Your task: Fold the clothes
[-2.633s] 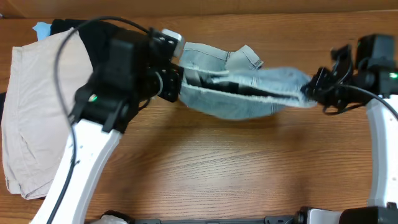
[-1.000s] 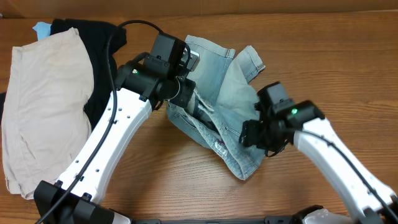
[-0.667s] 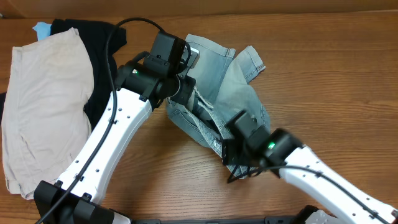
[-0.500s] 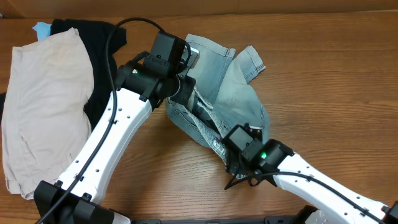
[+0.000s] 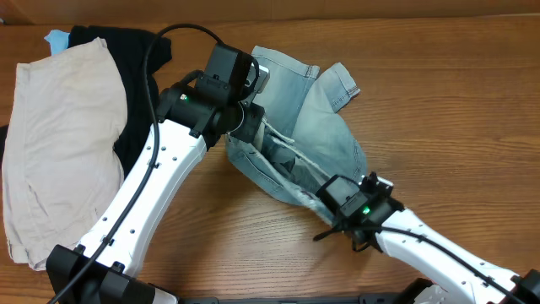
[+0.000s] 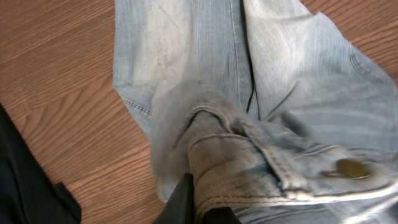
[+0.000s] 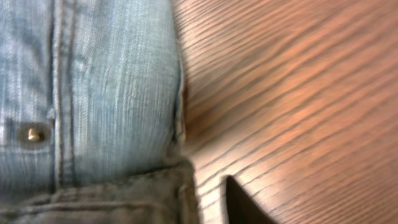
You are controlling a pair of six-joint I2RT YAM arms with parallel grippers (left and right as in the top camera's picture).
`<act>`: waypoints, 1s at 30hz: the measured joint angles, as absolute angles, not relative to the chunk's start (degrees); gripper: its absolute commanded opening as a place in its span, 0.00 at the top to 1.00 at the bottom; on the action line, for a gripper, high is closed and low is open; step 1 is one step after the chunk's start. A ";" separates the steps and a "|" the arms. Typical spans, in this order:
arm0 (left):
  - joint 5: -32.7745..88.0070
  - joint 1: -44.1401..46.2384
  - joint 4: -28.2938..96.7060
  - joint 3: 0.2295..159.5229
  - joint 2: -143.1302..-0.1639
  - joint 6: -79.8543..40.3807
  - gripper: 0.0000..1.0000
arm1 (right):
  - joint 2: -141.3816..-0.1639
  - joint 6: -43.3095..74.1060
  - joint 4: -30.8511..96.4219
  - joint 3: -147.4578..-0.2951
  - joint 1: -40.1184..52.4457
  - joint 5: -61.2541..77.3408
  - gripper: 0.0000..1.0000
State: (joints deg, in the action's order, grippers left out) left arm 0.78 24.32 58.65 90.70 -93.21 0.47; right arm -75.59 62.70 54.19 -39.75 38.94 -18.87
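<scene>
While the denim shorts [image 5: 316, 139] lie rumpled in the middle of the table [image 5: 439, 127], neither flat nor squared, the fold looks to be only at its gathering stage. The left gripper [image 5: 251, 125] sits at the garment's left edge with its jaws closed on a bunched piece of the waistband [image 6: 249, 155]. The left wrist view shows that denim rising into the fingers, with the metal button [image 6: 350, 168] just to one side.

The right gripper [image 5: 327, 203] is at the near right corner of the shorts, low over the wood. Its wrist view shows one dark finger [image 7: 244, 202] over bare table just beside a seamed edge. I cannot tell whether the jaws grip cloth or merely sit next to it.

Beige shorts [image 5: 59, 135] and a black garment [image 5: 135, 59] lie overlapping at the far left.

Judging by the twist between the two grippers, the next move calls for a sure hold at both ends. The arms would then need to draw apart to spread the fabric flat before one half goes over the other.
</scene>
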 measured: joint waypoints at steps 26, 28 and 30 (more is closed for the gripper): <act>-3.36 23.05 61.87 134.43 -87.09 5.02 0.96 | -71.40 17.58 72.84 -117.38 10.44 -9.58 0.96; -4.21 23.33 62.50 134.54 -85.19 5.52 0.96 | -71.40 16.88 75.13 -119.04 10.55 -8.47 0.96; -4.89 23.57 63.46 134.56 -83.85 6.07 0.96 | -71.42 16.45 77.01 -119.94 10.57 -7.11 0.96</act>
State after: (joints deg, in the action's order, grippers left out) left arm -4.89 23.57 63.46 134.56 -83.85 6.07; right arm -71.42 16.45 77.01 -119.94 10.57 -7.11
